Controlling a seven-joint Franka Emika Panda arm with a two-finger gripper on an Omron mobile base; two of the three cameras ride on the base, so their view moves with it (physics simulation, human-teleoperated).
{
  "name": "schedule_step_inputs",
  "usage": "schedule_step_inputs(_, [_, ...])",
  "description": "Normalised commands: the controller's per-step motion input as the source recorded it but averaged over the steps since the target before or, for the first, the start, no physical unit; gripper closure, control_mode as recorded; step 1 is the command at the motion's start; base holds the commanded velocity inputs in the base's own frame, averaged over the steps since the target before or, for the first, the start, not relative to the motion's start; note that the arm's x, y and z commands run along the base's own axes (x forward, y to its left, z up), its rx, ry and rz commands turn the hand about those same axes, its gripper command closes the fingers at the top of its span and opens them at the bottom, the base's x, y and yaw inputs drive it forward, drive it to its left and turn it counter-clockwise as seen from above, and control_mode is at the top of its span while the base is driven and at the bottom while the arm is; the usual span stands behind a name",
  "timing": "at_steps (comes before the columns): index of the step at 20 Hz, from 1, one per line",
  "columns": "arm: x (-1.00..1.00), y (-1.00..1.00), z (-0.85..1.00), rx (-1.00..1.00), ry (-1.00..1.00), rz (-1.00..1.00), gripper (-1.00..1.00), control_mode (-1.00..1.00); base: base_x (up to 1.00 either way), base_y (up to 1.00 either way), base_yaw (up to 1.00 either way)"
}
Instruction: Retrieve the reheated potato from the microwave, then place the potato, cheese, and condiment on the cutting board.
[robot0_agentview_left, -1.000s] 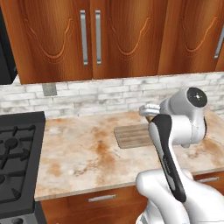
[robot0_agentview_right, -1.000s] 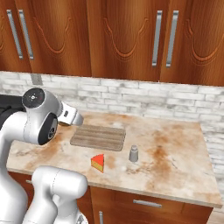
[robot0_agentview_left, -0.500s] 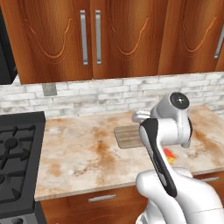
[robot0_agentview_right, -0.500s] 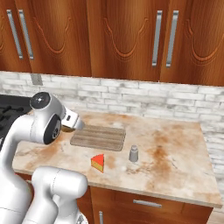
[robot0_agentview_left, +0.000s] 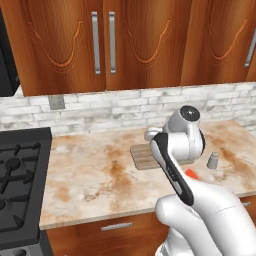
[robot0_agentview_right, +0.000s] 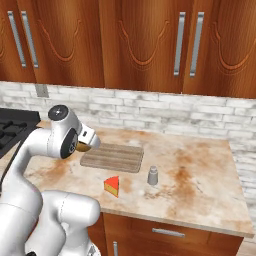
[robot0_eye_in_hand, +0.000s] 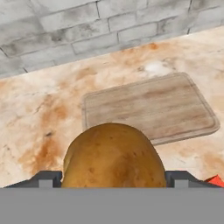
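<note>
The potato (robot0_eye_in_hand: 113, 155) is clamped between the gripper (robot0_eye_in_hand: 113, 178) tips. The board (robot0_eye_in_hand: 148, 111) lies just ahead and below (long axis crosswise, bare), with the cheese (robot0_agentview_right: 112, 186) near the board's front edge.

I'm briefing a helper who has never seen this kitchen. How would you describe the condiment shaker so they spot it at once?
Start at the marbled counter under the wooden cabinets and find the wooden cutting board near its middle. Just off the board's front right corner stands the condiment shaker, with the cheese to its left. Unlike the orange wedge, it is a small upright grey cylinder with a narrower top.
</note>
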Motion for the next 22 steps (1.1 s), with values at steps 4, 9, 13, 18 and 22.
schedule_step_inputs(4, [0.46, 0.04, -0.31, 0.01, 0.00, 0.02, 1.00, -1.00, 0.00, 0.00, 0.00])
schedule_step_inputs(9, [0.45, 0.04, -0.33, 0.00, -0.01, 0.03, 1.00, -1.00, 0.00, 0.00, 0.00])
schedule_step_inputs(13, [0.45, -0.04, -0.24, 0.00, -0.01, 0.04, 1.00, -1.00, 0.00, 0.00, 0.00])
schedule_step_inputs(18, [0.33, 0.01, -0.22, 0.00, 0.00, 0.01, 1.00, -1.00, 0.00, 0.00, 0.00])
schedule_step_inputs(22, [0.31, 0.00, -0.20, 0.00, 0.00, 0.00, 1.00, -1.00, 0.00, 0.00, 0.00])
